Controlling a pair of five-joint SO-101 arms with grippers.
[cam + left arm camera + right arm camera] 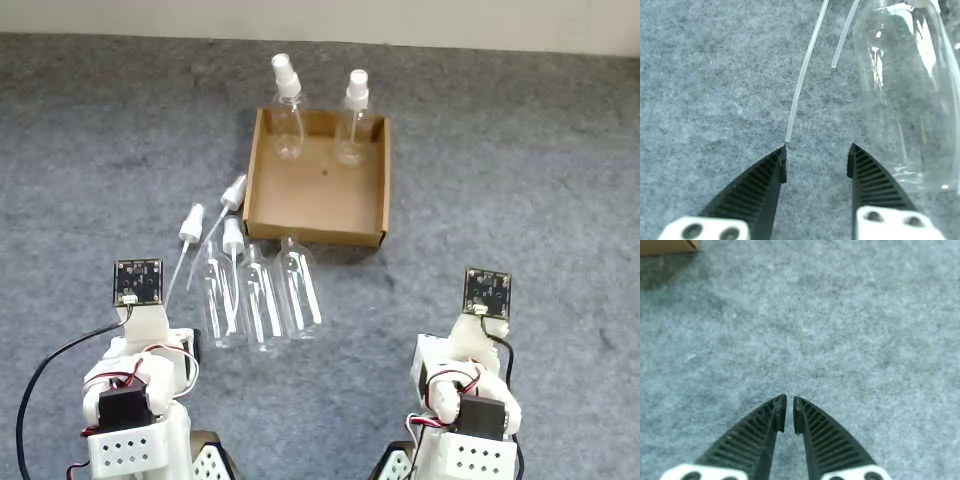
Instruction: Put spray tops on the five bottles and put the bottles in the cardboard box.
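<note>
Already upright in the cardboard box — two spray-topped bottles.

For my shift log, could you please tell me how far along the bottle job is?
Done: two capped bottles stand in the cardboard box. In hand: nothing; the left gripper is open, the right gripper shut, both over the table. Left: three uncapped bottles and three spray tops lie outside the box.
</note>
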